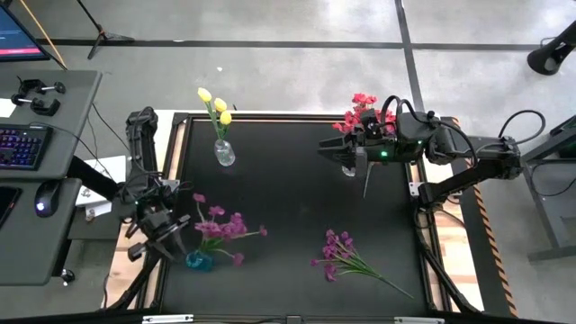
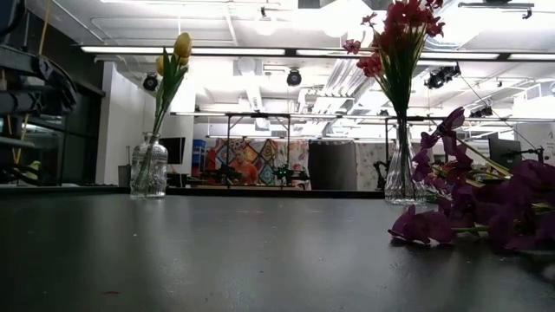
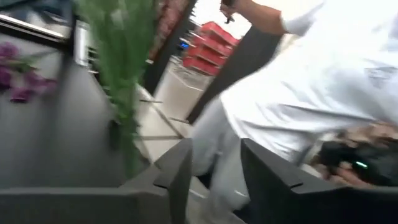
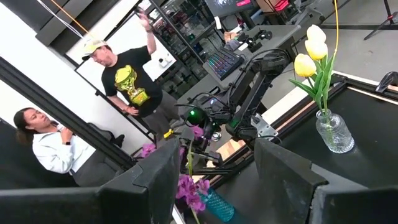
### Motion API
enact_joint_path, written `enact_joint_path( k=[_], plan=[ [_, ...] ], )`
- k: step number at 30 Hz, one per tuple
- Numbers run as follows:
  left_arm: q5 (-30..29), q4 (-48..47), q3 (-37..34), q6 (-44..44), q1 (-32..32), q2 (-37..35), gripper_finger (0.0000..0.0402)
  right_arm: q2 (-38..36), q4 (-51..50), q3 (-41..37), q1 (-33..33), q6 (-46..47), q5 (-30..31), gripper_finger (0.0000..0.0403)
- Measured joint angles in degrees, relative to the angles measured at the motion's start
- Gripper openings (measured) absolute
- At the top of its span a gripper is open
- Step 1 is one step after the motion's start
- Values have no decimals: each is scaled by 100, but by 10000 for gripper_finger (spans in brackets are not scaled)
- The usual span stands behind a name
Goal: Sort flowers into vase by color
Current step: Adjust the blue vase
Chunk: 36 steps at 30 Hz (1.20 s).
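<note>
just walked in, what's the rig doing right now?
Sorting flowers into vases by color. Yellow flowers and red flowers are already in their vases at the back. The left gripper is at the blue vase, front left, which holds purple flowers. A loose purple bunch lies front right. The right gripper hovers at the back right by the red flowers, jaws open and empty.

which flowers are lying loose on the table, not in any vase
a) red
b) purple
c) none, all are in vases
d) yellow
b: in the high view a purple bunch lies flat on the table, while the yellow flowers and the red flowers stand in vases.
</note>
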Motion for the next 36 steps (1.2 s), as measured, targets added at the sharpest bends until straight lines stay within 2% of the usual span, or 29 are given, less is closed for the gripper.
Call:
enact_joint_path(
  k=[3,6,10,14,27,36],
  plan=[
    [472,-141,2,-411,-65,-21,67,0,1,0,0,0,0,195],
    [1027,-632,4,-1381,-61,-14,11,0,0,0,0,-19,0,195],
    [1151,-1663,4,-2661,-58,155,5,0,0,0,0,-105,-2,195],
    [1185,-2163,4,-3318,-60,456,1,0,0,0,0,-142,-4,195],
    [1184,-2113,4,-3445,178,1398,0,142,-2,4,-2,-168,11,195],
    [1400,-1422,4,-3146,298,1800,0,415,-11,4,-2,-297,-49,195]
  ],
)
